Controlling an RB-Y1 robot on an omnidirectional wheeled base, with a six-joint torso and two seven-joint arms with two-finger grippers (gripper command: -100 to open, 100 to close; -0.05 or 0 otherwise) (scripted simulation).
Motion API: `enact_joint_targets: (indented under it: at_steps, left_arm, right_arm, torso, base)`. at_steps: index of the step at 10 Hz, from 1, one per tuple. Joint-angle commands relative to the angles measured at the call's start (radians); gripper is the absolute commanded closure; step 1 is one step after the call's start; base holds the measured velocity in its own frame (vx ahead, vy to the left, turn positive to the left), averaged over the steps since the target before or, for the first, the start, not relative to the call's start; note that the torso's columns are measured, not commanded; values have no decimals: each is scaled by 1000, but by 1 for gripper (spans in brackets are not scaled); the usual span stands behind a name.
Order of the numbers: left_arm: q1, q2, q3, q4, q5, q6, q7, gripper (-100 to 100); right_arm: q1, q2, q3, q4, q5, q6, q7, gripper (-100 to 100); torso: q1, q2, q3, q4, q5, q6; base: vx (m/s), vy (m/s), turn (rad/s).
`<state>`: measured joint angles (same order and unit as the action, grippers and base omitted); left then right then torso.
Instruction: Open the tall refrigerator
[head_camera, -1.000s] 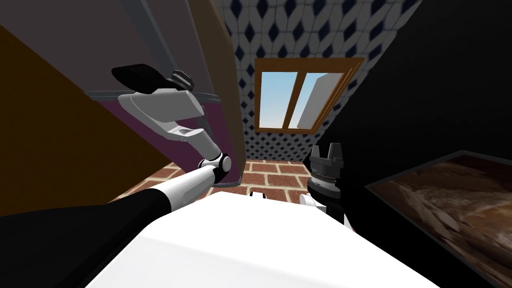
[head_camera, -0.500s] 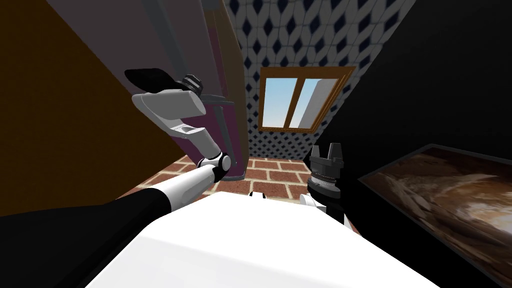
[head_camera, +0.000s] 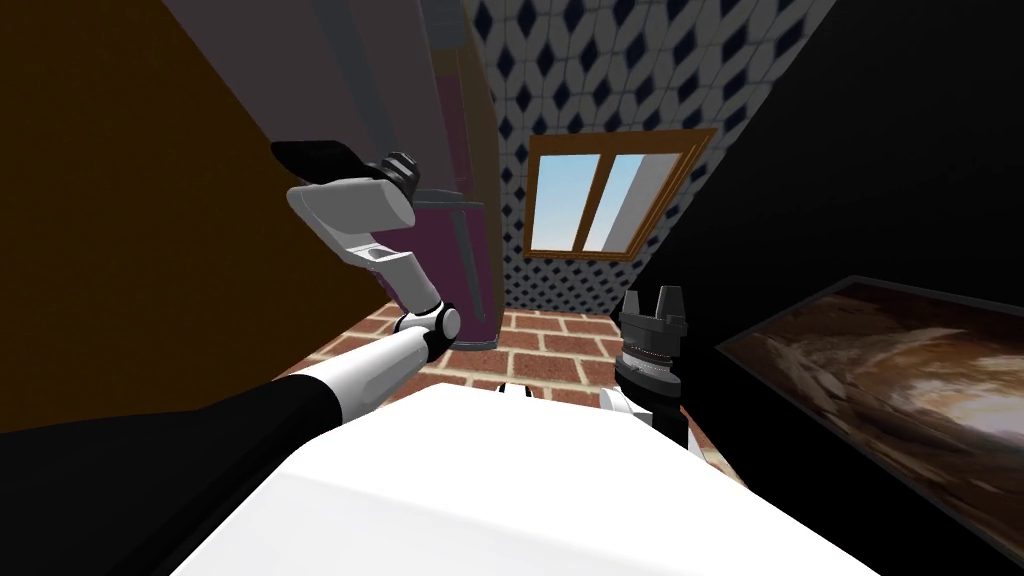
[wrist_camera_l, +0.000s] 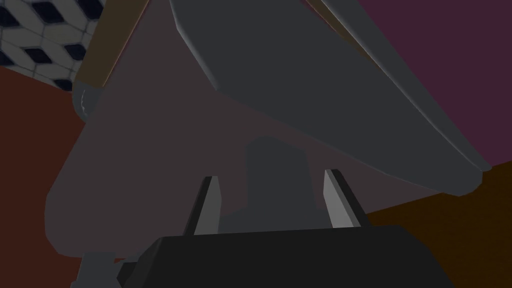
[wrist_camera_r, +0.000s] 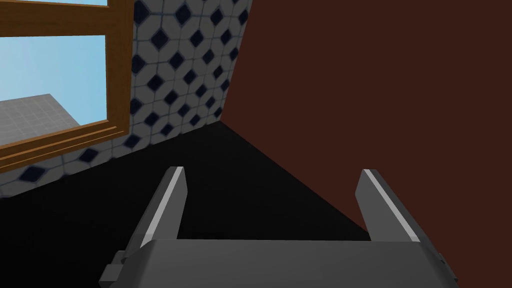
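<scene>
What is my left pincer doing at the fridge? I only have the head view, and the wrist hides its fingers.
Observer: In the left wrist view, the left pincer is at the dark grey handle on the refrigerator door. Its fingers stand on either side of a stub of that handle, closer together than an open pair.
Operator: Is the right pincer holding anything?
Observer: No. The right wrist view shows the right pincer open, with nothing between its fingers.
</scene>
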<state>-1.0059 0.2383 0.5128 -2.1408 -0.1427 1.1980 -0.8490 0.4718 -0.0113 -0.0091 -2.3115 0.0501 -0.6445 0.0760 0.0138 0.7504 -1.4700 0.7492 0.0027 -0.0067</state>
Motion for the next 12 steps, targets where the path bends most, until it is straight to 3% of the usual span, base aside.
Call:
enact_joint_targets:
  at_steps: [1,2,3,5,6,7,10,12]
  left_arm:
    - [-17,19,9,34,75,-22,12,100]
    - [-17,19,9,34,90,-22,12,100]
    - [-23,26,12,61,131,-31,19,100]
    - [-11,20,13,58,132,-16,16,100]
    - [21,69,-36,110,154,-64,66,100]
    - [21,95,-62,133,154,-83,89,100]
    - [21,158,-74,133,154,-150,177,100]
    - [21,158,-74,133,154,-152,184,100]
  right_arm:
    - [0,0,0,0,0,0,0,0]
    - [0,0,0,0,0,0,0,0]
    - [0,0,0,0,0,0,0,0]
    - [0,0,0,0,0,0,0,0]
    - [0,0,0,0,0,0,0,0]
    - [0,0,0,0,0,0,0,0]
    - [1,0,0,0,0,0,0,0]
    - [1,0,0,0,0,0,0,0]
  torso:
    - [-3,-2,-1,0,-1,0]
    - [-7,-3,-2,-1,-2,1]
    - [-11,-8,-5,-2,-5,3]
    - [-17,-11,-7,-3,-8,6]
    - [-21,-14,-9,-7,-9,7]
    - [-19,-14,-8,-9,-7,8]
    - [-17,-10,-7,-1,-9,6]
    - [-13,-3,-3,6,-9,4]
  base:
    - [-279,90,59]
    - [-208,76,50]
    - [-193,84,83]
    - [-117,51,19]
    - [-92,53,65]
    - [-110,54,26]
    - [-28,-16,-12]
    - [14,-11,-12]
